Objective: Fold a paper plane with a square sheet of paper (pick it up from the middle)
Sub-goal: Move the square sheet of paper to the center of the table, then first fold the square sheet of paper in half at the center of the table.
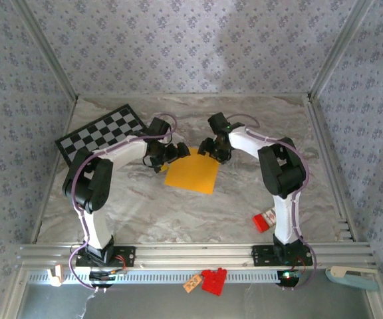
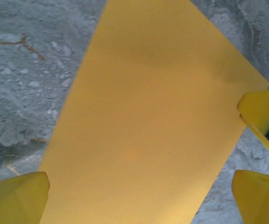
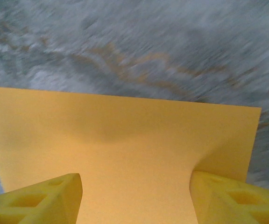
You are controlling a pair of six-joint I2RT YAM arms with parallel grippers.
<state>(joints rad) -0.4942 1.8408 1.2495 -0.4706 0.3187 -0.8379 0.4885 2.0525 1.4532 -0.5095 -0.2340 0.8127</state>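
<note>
Two arms lean over the marbled counter [image 1: 178, 212], elbows up and wrists tipped steeply down, closing from left and right on one spot mid-counter. I read that mirrored pose as setup for a two-handed first fold, one side pinning and the other lifting.

Checkered board [image 1: 102, 133] lies flat at far left behind the left arm, well apart from the work.

Square sheet of paper [image 1: 192, 174] lies flat in the middle, turned a little askew, within reach of both arms. No crease visible (so folding not begun, I judge).

Left fingers [image 2: 17, 198] are spread as wide as they go over the sheet, holding nothing. Right fingers [image 3: 232, 198] are partly open over its far edge, gripping nothing; whether one tip touches the paper, I cannot tell.

Small red block [image 1: 263, 221] sits beside the right arm's base, out of the way.
</note>
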